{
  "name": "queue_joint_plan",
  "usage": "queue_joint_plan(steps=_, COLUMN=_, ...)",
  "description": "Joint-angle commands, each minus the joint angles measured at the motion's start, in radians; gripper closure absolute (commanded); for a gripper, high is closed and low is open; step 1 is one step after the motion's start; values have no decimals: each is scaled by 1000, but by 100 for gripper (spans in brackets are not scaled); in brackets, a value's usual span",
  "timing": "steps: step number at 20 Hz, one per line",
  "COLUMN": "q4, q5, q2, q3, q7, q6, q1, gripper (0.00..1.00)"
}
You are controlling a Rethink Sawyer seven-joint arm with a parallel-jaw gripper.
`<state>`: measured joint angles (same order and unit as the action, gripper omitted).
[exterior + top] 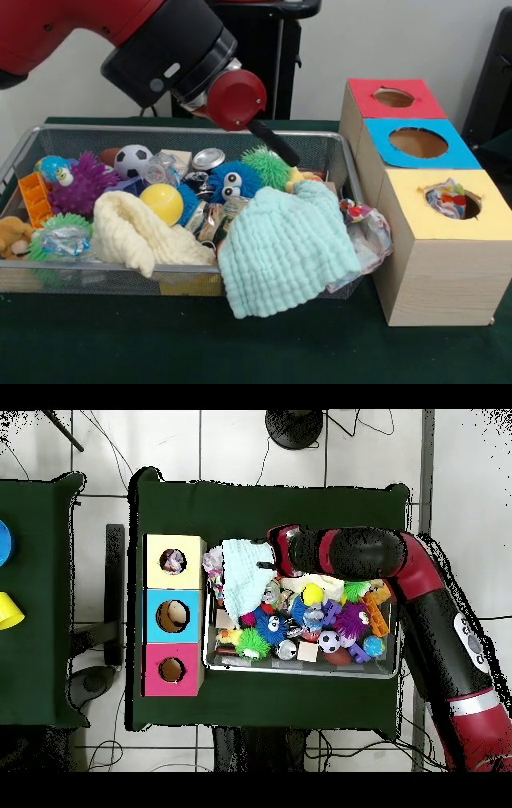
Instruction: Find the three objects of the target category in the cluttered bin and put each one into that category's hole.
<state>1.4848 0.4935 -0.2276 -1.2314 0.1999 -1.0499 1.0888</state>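
Observation:
The wire mesh bin (80,278) is full of toys and cloths; it also shows in the overhead view (300,671). One polka-dot fabric piece (450,200) lies in the hole of the yellow-topped box (432,248), seen from above too (173,562). A second polka-dot piece (357,212) hangs at the bin's end nearest the boxes, beside the mint cloth (213,564). A third piece is hidden. My gripper (276,146) hangs over the bin's near side, well above the mint cloth. Its state does not show.
A big mint-green cloth (284,244) drapes over the bin's front rim. A cream fluffy cloth (140,232) lies left of it. Balls, spiky toys and cans fill the rest. The blue-topped box (416,144) and red-topped box (392,98) stand behind the yellow one.

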Motion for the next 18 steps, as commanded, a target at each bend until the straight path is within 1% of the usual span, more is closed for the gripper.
queue_joint_plan(steps=1, q4=36, q5=-1, q2=-101, q3=110, q7=-378, q6=153, q1=-66, gripper=0)
queue_joint_plan(steps=5, q4=5, q5=-22, q2=-116, q3=167, q7=-428, q6=202, q1=-127, gripper=0)
queue_joint_plan(steps=7, q4=-14, q5=-36, q2=-119, q3=204, q7=-461, q6=228, q1=-161, gripper=0)
queue_joint_plan(steps=10, q4=-33, q5=-64, q2=-140, q3=268, q7=-515, q6=240, q1=-201, gripper=0)
queue_joint_plan(steps=13, q4=-36, q5=-79, q2=-158, q3=310, q7=-514, q6=245, q1=-222, gripper=0)
queue_joint_plan(steps=18, q4=-36, q5=-81, q2=-199, q3=386, q7=-562, q6=266, q1=-258, gripper=0)
